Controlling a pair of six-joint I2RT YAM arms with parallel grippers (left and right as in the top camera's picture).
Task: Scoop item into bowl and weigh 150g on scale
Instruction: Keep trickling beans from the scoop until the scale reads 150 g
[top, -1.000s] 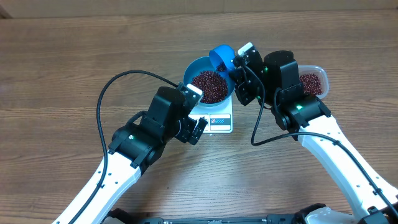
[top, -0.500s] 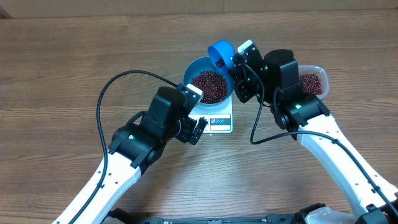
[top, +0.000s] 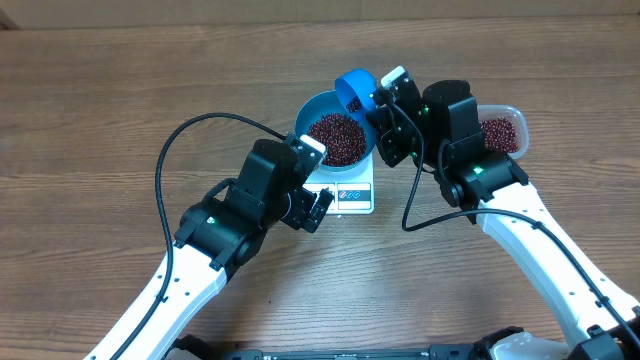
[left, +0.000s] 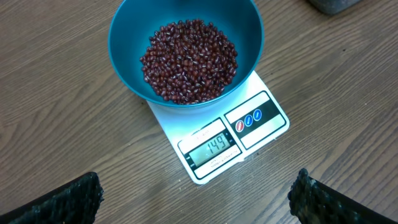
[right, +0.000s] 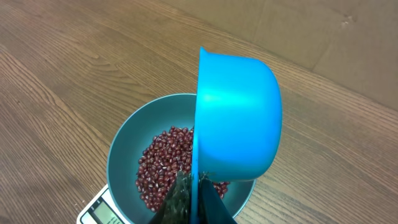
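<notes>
The blue bowl (top: 312, 112) stands on the white scale (top: 352, 196) and holds a heap of dark red beans (top: 337, 137). In the left wrist view the bowl (left: 124, 37) with its beans (left: 188, 59) sits on the scale (left: 264, 124), whose display reads 149. My right gripper (top: 382, 100) is shut on the handle of a small blue scoop (top: 353, 88), held tipped on its side over the bowl's far right rim. The right wrist view shows the scoop (right: 239, 118) above the beans (right: 163, 163), pinched by the gripper (right: 196, 202). My left gripper (top: 318, 210) hovers open in front of the scale, holding nothing (left: 196, 202).
A clear plastic tub (top: 503, 133) with more beans lies to the right of the scale, partly behind the right arm. A corner of the scale (right: 99, 211) shows under the bowl (right: 118, 162) in the right wrist view. Bare wooden table surrounds everything.
The scoop has stayed almost still over the bowl's rim. The left arm has not moved.
</notes>
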